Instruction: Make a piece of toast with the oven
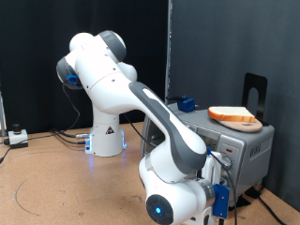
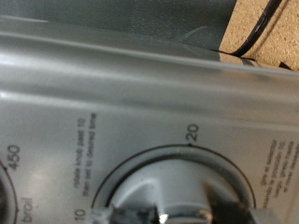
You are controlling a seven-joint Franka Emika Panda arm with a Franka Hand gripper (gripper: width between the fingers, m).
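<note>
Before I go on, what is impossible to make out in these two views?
- Tool: exterior view, hidden behind the arm's wrist; open or shut unknown.
- Oven door and inside: exterior view, blocked by the arm.
- Timer knob: wrist view, cut off by the edge, blurred.
- Toast on the oven: underside hidden.

Oven (image 1: 246, 142): silver box at the exterior view's right, its control side closed off by the arm's wrist and gripper (image 2: 177, 213), pressed close against the timer knob (image 2: 177, 187); no gap shows there. Oven top: taken by a bread slice (image 1: 234, 115) and a black upright stand (image 1: 256, 94). Blue object (image 1: 187, 104): on the oven's top, at the rear left. Tabletop (image 1: 47, 183): bare wood across the exterior view's left. Robot base (image 1: 106, 136): blocks the rear centre, cables trailing beside it.
</note>
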